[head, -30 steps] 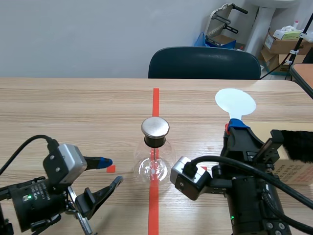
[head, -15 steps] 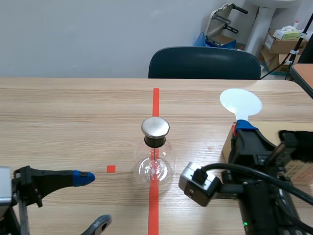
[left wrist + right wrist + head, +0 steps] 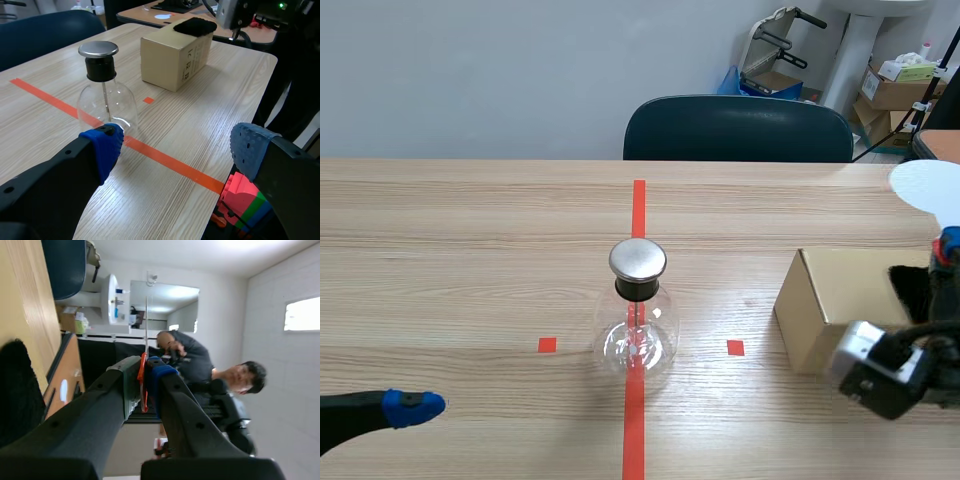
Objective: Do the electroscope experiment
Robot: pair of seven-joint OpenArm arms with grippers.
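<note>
The electroscope (image 3: pixel 637 325), a clear glass flask with a round metal cap (image 3: pixel 638 260), stands on the red tape line at the table's middle. It also appears in the left wrist view as the flask (image 3: pixel 106 102), just ahead of my left gripper (image 3: pixel 175 147), which is open and empty. In the scene view only one blue fingertip (image 3: pixel 412 405) of it shows, low at the left. My right gripper (image 3: pixel 146 365) is shut on the red handle of a white disc paddle (image 3: pixel 930 188), held up at the far right edge.
A cardboard box (image 3: pixel 835 300) with a black cloth (image 3: pixel 912 288) on top sits right of the flask; the left wrist view shows the box (image 3: pixel 172 57) too. A dark chair (image 3: pixel 738 128) stands behind the table. A person (image 3: pixel 200 367) is in the background.
Both arms have drawn back from the flask: the left one down to the lower left corner, the right one to the right edge, carrying the white paddle with it and uncovering the box.
</note>
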